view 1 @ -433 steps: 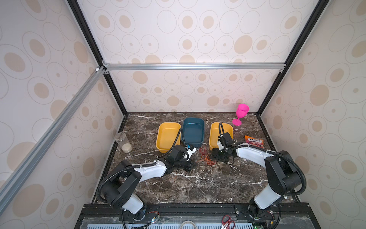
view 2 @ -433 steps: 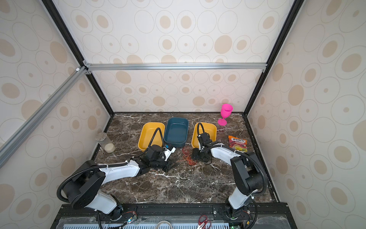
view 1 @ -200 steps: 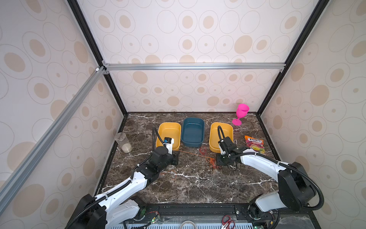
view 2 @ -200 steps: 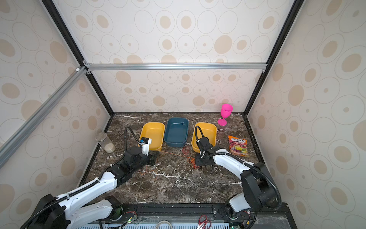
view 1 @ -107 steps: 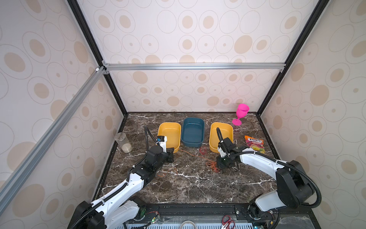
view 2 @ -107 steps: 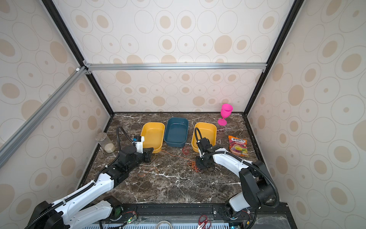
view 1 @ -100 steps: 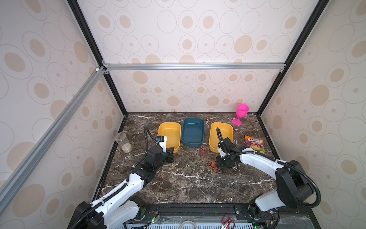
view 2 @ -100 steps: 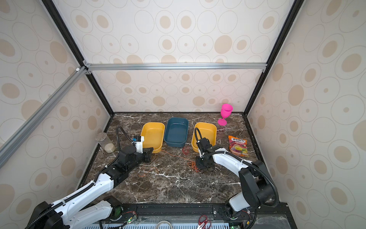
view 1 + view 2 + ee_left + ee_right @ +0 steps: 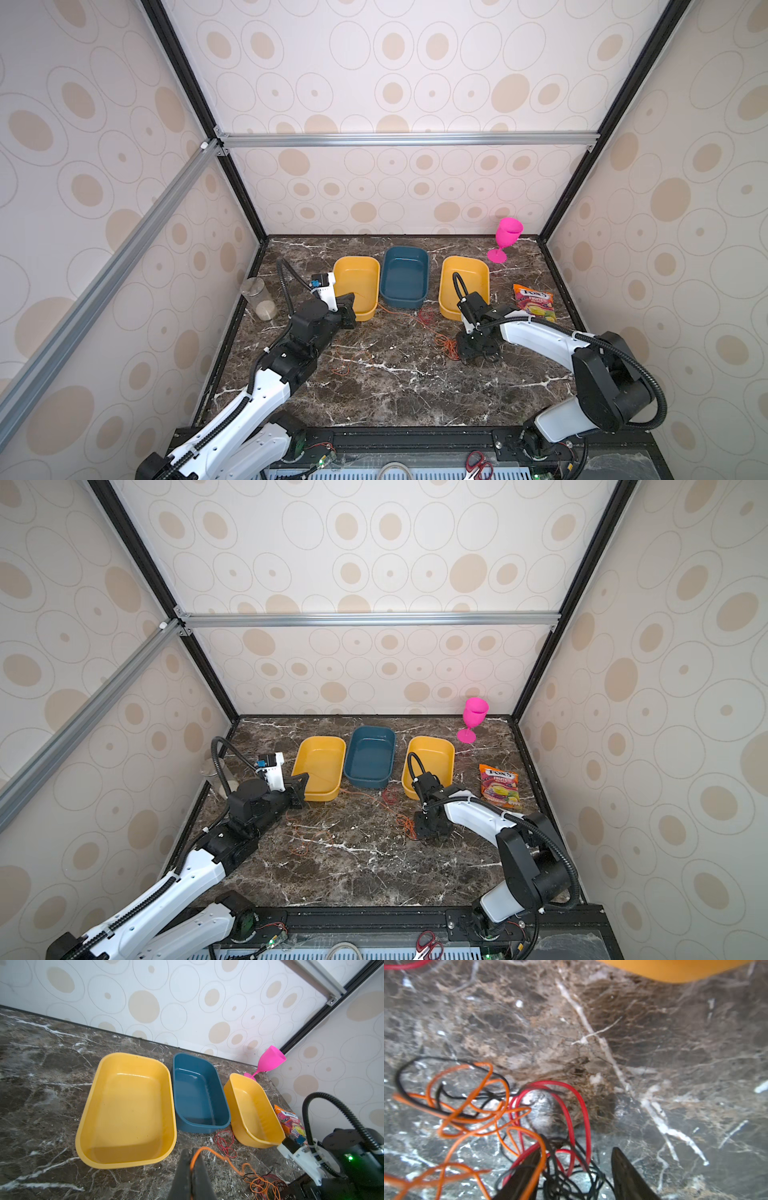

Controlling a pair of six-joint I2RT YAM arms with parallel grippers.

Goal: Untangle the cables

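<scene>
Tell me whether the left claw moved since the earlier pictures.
Yes. In a top view the left claw went leftward: from in front of the blue tray to the front corner of the left yellow tray.

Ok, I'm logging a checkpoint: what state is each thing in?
cables: orange, red and black, tangled
left gripper: shut on orange cable
right gripper: open, astride the cables
left yellow tray: empty
blue tray: empty
right yellow tray: empty
pink goblet: upright
snack bag: lying flat
</scene>
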